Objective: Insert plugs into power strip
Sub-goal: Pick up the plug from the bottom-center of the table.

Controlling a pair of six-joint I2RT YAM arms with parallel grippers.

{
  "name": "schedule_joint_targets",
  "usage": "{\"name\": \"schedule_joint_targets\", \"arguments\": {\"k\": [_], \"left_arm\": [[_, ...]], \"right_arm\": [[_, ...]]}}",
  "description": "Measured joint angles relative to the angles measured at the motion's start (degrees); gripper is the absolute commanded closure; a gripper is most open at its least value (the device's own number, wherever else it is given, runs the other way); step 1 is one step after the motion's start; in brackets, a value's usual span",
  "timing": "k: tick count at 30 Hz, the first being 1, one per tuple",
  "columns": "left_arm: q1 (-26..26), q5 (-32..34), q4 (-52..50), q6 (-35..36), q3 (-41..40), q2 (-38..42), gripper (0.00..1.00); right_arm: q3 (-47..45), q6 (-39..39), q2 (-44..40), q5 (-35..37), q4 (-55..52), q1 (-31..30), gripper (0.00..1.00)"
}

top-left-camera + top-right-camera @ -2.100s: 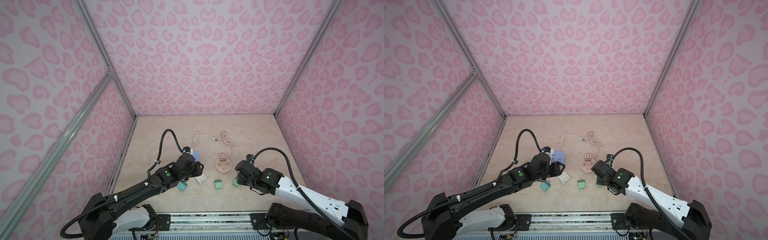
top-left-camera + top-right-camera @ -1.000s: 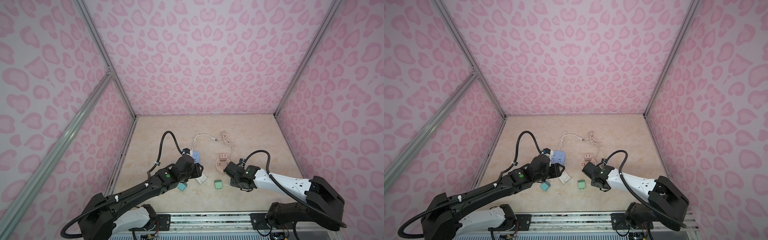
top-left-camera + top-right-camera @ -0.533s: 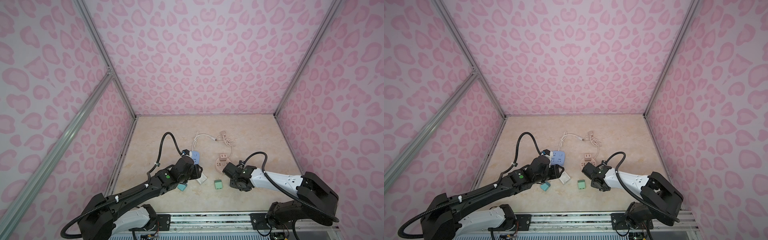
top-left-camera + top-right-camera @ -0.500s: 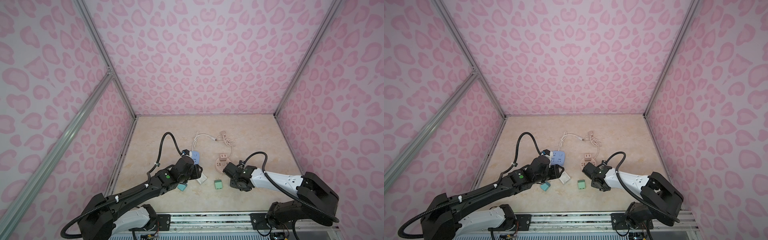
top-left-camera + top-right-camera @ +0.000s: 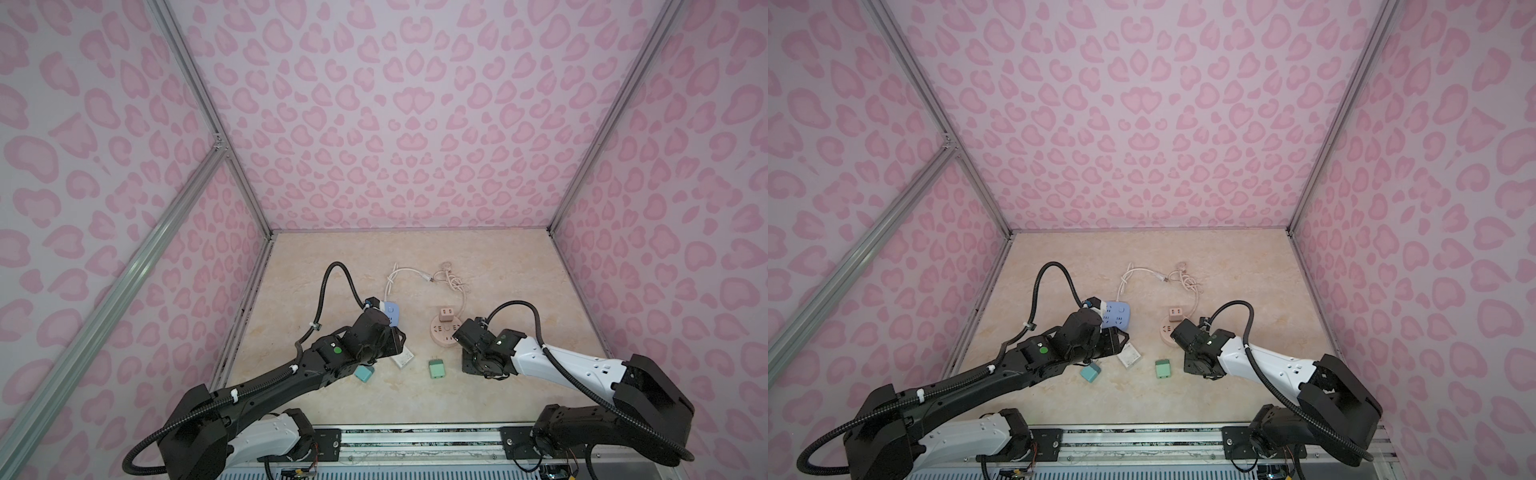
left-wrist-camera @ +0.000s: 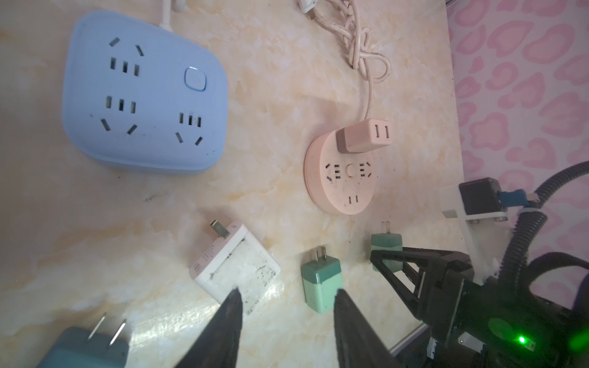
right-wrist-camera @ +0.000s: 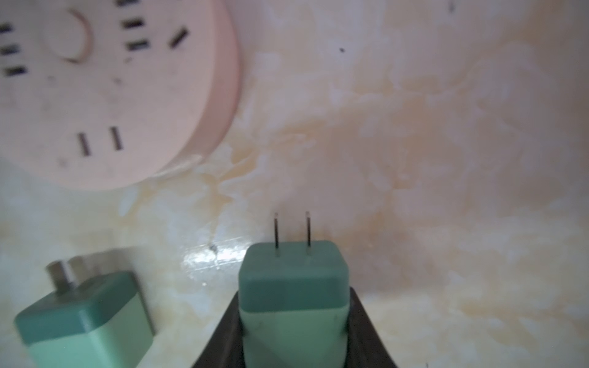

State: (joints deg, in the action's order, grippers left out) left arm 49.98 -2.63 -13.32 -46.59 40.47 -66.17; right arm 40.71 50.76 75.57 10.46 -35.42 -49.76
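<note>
The right gripper (image 7: 293, 291) clamps a mint green plug (image 7: 293, 277) between its fingers (image 7: 358, 318), the plug lifted just off the floor (image 7: 446, 127) with its prongs forward. A second ago those jaws stood wider. The left gripper (image 6: 288, 291) hangs open and empty above the white plug (image 6: 236, 267) and the other mint plug (image 6: 322, 283). The round pink power strip (image 7: 105, 95) sits near the prongs; bare floor opens beside it.

You have the round strip (image 5: 1168, 333), one plug (image 5: 1176, 313) on it, right of the other strip (image 5: 1117, 314); flat plug (image 5: 1128, 354) before both.
</note>
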Motion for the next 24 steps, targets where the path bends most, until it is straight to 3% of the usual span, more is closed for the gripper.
{"name": "schedule_joint_targets", "arguments": {"k": [9, 24], "left_arm": [[0.0, -3.0, -3.6, -2.8, 2.9, 0.2, 0.51], [0.0, -15.2, 9.6, -8.8, -0.6, -3.3, 0.5]], "right_arm": [[8.9, -14.3, -3.7, -2.9, -4.0, -10.8, 0.94], [7.8, -21.6, -7.0, -9.0, 0.5, -12.6, 0.91]]}}
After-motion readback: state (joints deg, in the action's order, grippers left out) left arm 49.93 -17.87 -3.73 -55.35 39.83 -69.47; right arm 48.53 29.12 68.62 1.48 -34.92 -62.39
